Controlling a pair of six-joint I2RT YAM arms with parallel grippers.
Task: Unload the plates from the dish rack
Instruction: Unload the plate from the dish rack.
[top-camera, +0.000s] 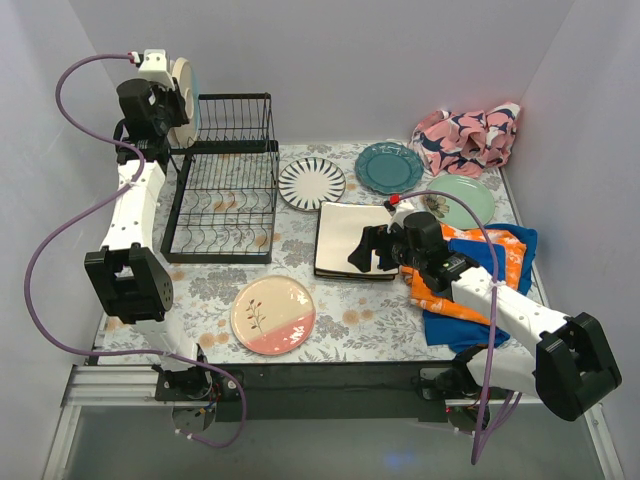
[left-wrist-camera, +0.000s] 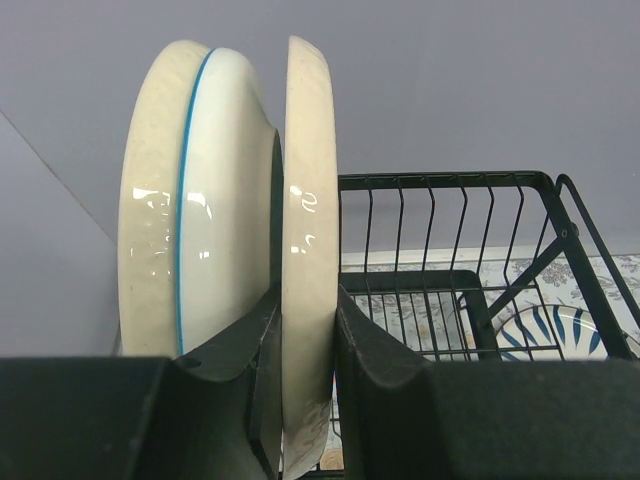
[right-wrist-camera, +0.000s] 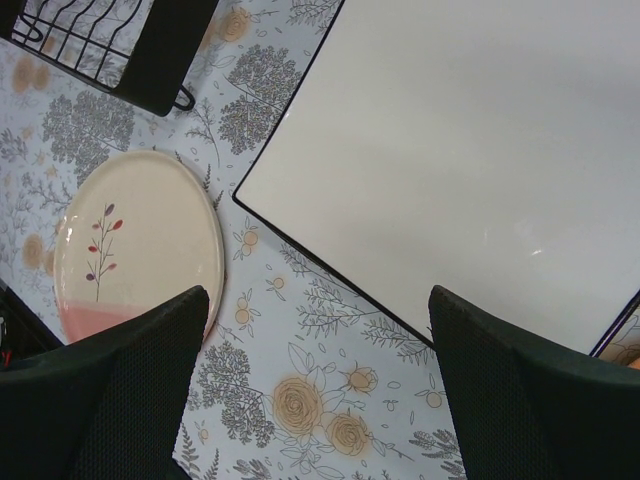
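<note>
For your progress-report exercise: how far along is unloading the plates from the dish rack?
Done: the striped plate, teal plate, pale green plate, square cream plates and pink-and-cream plate lie on the table. In hand: the left tool is shut on the rim of a cream plate by the far-left corner of the dish rack. Left: the blue-lined plate beside it; the rack's slots otherwise look empty.

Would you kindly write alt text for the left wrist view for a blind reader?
The left gripper pinches the rim of a round cream plate standing on edge. A cream plate with a thin blue line stands close beside it; the black wire dish rack is behind.
</note>
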